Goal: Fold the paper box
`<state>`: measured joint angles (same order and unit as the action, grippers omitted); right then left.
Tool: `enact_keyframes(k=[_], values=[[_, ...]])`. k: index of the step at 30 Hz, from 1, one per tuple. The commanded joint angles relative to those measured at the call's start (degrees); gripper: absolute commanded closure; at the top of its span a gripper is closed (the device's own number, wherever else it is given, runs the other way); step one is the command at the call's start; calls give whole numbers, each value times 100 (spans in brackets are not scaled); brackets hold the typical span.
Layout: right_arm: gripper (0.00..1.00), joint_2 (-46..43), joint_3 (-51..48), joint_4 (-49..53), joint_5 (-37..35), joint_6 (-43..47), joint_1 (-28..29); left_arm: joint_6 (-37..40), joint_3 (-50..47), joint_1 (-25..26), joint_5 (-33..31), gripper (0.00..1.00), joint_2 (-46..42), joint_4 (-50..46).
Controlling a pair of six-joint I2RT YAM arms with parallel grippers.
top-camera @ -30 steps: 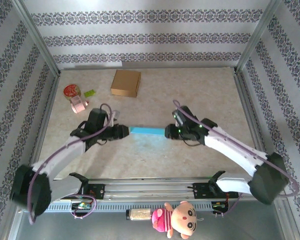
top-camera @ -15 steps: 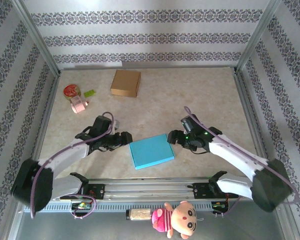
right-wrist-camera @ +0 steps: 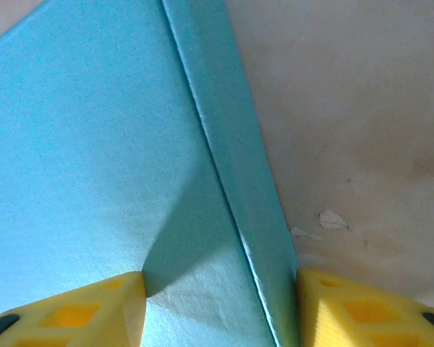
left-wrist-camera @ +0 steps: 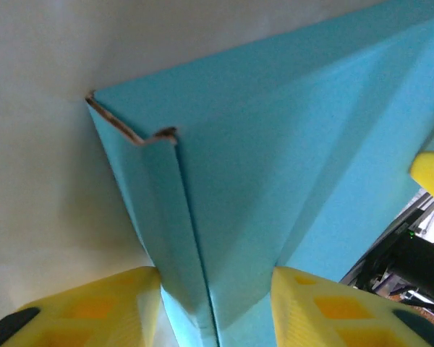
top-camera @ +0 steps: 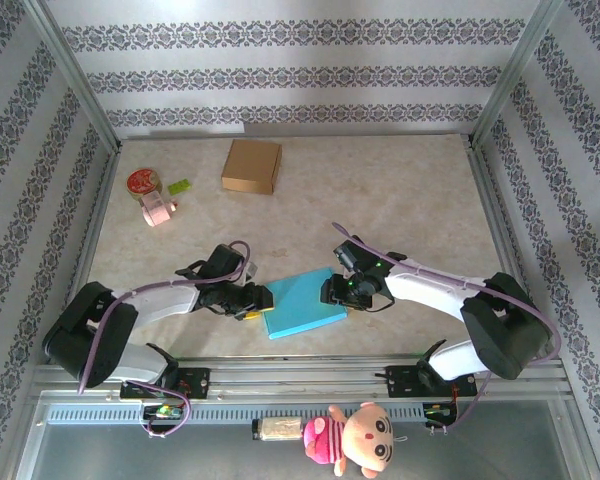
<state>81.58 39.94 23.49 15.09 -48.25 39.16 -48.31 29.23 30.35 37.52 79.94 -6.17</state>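
Observation:
The blue paper box [top-camera: 302,303] lies flat on the table near the front edge. My left gripper [top-camera: 261,298] is at its left edge. In the left wrist view a creased edge of the box [left-wrist-camera: 202,217] lies between the open yellow fingers [left-wrist-camera: 94,311], with a gap beside the left one. My right gripper [top-camera: 331,291] is at the box's right edge. In the right wrist view its jaws are open and straddle that edge [right-wrist-camera: 224,166]: one finger [right-wrist-camera: 72,311] is over the top face, the other beside the side wall.
A brown cardboard box [top-camera: 251,165] sits at the back. A red round tin [top-camera: 143,182], a pink item [top-camera: 158,211] and a green tag [top-camera: 179,186] lie at the back left. Metal rails border the table, and a doll [top-camera: 360,432] lies below the front rail.
A second ago the box was held up edge-on between both grippers. It then dropped flat onto the table, and both grippers have closed in on its left and right edges.

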Motion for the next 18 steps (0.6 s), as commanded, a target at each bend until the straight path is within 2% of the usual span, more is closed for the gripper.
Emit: enact_keyframes(k=[1,4,7,11,18], values=[[48,-61,-62,-712,-98,-671,94,-121,308,69,-13,59,277,885],[47,-182,122,-828,-557,-691,-128,137,1007,21,-343,60,884,1057],[46,120,539,-1031,-697,-508,-761,426,2004,-92,-589,62,1970,1431],[44,1109,1566,-994,-999,81,-1437,603,3874,-201,-621,64,3470,1489],[44,2917,3652,-811,-979,760,-2075,1024,6252,-198,-2059,65,4993,1215]])
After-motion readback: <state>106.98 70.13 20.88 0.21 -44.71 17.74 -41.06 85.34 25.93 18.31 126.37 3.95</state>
